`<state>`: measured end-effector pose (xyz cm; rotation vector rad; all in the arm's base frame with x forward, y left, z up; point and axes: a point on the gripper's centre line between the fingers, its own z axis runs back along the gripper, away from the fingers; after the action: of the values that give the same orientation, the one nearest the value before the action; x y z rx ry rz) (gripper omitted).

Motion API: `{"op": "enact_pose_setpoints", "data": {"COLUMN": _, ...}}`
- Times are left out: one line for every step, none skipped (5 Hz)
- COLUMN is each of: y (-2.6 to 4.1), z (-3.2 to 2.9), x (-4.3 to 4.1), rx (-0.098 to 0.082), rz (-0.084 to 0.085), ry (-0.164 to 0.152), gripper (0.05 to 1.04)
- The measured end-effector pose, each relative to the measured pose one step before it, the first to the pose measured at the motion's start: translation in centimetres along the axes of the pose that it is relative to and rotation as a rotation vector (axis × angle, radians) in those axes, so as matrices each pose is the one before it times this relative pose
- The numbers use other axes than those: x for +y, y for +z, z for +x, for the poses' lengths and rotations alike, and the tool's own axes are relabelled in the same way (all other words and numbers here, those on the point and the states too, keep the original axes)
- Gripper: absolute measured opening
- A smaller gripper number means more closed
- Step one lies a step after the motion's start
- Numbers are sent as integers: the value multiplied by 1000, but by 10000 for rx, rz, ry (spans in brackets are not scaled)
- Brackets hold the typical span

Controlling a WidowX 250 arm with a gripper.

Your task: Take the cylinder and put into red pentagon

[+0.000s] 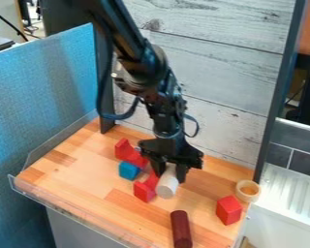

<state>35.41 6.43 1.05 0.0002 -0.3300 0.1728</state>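
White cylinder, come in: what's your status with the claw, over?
Claw: looks shut on white cylinder. Red block close alongside, possibly in the way. Dark red cylinder lying nearer front edge.

- A whitewashed wood-plank wall [216, 58] rises behind the worktop, with a dark upright post [280, 87] along its right side.
- A blue fabric partition [47, 97] stands at the left.
- The light-brown wooden worktop [73, 184] has a clear plastic rim [67, 213].
- Dark grey tiles [304, 167] sit above a white ribbed drainboard [290, 193].
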Motion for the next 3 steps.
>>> {"op": "enact_pose_setpoints", "data": {"y": 1723, "z": -270, "x": 32, "rx": -81, "rz": -489, "ry": -672, "gripper": 535}}
{"op": "enact_pose_setpoints", "data": {"y": 716, "z": -720, "x": 1037, "rx": 620, "rz": -260, "ry": -583, "gripper": 535}}
{"op": "enact_pose_setpoints", "data": {"y": 843, "z": 62, "x": 1083, "rx": 405, "rz": -102, "ry": -356, "gripper": 535}}
